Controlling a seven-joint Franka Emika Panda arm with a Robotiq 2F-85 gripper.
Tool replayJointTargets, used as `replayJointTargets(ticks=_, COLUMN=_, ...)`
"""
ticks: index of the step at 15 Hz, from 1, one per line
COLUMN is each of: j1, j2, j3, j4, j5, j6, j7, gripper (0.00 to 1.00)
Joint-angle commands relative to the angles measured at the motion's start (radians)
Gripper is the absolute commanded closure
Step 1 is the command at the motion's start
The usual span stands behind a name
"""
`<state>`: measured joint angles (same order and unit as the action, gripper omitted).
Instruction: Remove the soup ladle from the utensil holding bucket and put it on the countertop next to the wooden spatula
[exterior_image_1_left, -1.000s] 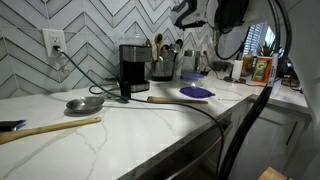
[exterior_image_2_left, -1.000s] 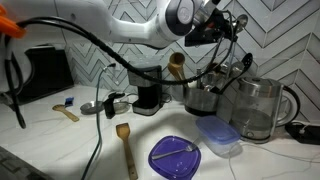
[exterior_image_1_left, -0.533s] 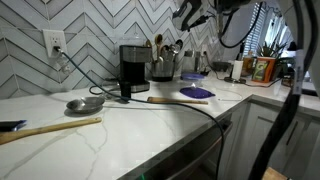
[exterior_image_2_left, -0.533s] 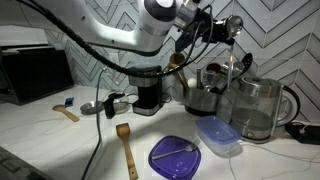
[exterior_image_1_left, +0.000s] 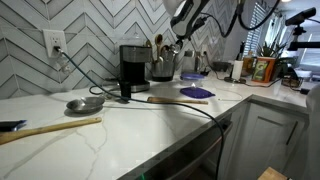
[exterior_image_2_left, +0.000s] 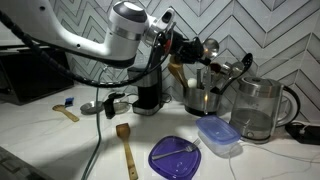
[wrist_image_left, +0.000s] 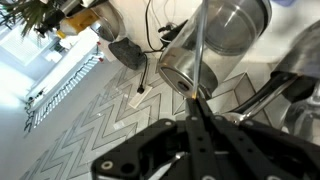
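Note:
My gripper (wrist_image_left: 195, 100) is shut on a thin metal handle, the soup ladle (wrist_image_left: 200, 45), which runs out from between the fingertips. In an exterior view the gripper (exterior_image_2_left: 192, 47) hangs above the metal utensil bucket (exterior_image_2_left: 203, 98), with the ladle's shiny bowl (exterior_image_2_left: 210, 47) beside it. In the other exterior view the gripper (exterior_image_1_left: 183, 28) is above the bucket (exterior_image_1_left: 163, 67) by the coffee maker. The bucket also shows in the wrist view (wrist_image_left: 183, 70). The wooden spatula (exterior_image_2_left: 125, 148) lies flat on the countertop and shows in both exterior views (exterior_image_1_left: 178, 99).
A black coffee maker (exterior_image_1_left: 133, 68), a glass kettle (exterior_image_2_left: 258, 108), a purple plate (exterior_image_2_left: 175, 157) and a blue lid (exterior_image_2_left: 217, 135) stand on the white countertop (exterior_image_1_left: 150, 130). A grey round utensil (exterior_image_1_left: 85, 103) and a long wooden stick (exterior_image_1_left: 50, 128) lie nearer the wall outlet.
The arm has swung down and toward the utensil bucket; the gripper now sits lower and closer to it than a second ago.

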<state>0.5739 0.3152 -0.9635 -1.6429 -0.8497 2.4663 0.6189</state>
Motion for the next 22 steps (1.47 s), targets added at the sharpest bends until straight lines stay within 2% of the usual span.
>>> replayJointTargets(ticks=1, j1=0.041, j2=-0.198, j3=0.101, j4=-0.159, j5=-0.232, j6=-0.148, j7=0.068, gripper=0.99)
replayJointTargets(ticks=2, j1=0.027, j2=-0.226, j3=0.148, j4=-0.182, j5=-0.279, j6=-0.194, j7=0.078, gripper=0.99)
replayJointTargets(ticks=4, j1=-0.056, j2=-0.285, j3=0.301, j4=-0.232, j5=-0.346, j6=-0.291, j7=0.081, gripper=0.99)
replayJointTargets(ticks=6, j1=-0.153, j2=-0.328, j3=0.448, j4=-0.281, j5=-0.325, j6=-0.363, j7=0.02, gripper=0.99)
replayJointTargets(ticks=8, j1=-0.275, j2=-0.361, j3=0.597, j4=-0.322, j5=-0.242, j6=-0.389, j7=-0.071, gripper=0.99)
replayJointTargets(ticks=9, j1=-0.325, j2=-0.369, j3=0.649, j4=-0.335, j5=-0.193, j6=-0.38, j7=-0.114, gripper=0.99)
replayJointTargets(ticks=10, j1=-0.364, j2=-0.301, j3=0.687, j4=-0.264, j5=-0.25, j6=-0.384, j7=-0.031, gripper=0.96)
replayJointTargets(ticks=12, j1=-0.406, j2=-0.325, j3=0.735, j4=-0.291, j5=-0.214, j6=-0.382, j7=-0.075, gripper=0.96)
replayJointTargets(ticks=17, j1=-0.423, j2=-0.337, j3=0.746, j4=-0.302, j5=-0.205, j6=-0.381, j7=-0.094, gripper=0.96)
replayJointTargets(ticks=18, j1=-0.423, j2=-0.337, j3=0.747, j4=-0.302, j5=-0.205, j6=-0.381, j7=-0.094, gripper=0.99)
replayJointTargets(ticks=22, j1=-0.474, j2=-0.292, j3=0.839, j4=-0.304, j5=-0.207, j6=-0.406, j7=-0.102, gripper=0.99)
